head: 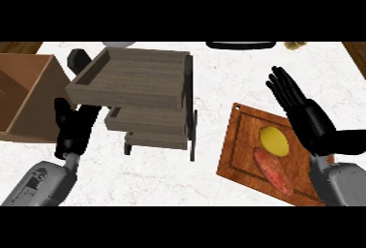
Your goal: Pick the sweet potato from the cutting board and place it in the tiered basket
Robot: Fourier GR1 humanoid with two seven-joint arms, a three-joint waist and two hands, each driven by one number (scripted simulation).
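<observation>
An orange-red sweet potato point(272, 170) lies on the brown cutting board point(241, 145) at the right, just below a yellow lemon point(274, 140). My right hand point(302, 111) hovers open over the board's right side, fingers straight and pointing up-left, a little above and right of the sweet potato. The grey wooden tiered basket point(136, 80) stands at the centre-left, its top tray holding nothing that I can see. My left hand point(73, 127) rests open at the basket's lower left, fingers up.
A brown wooden box point(25, 97) stands at the far left edge. A dark object point(241, 45) and a small tan item point(293, 45) sit at the counter's far edge. White marble counter point(164, 179) lies between basket and board.
</observation>
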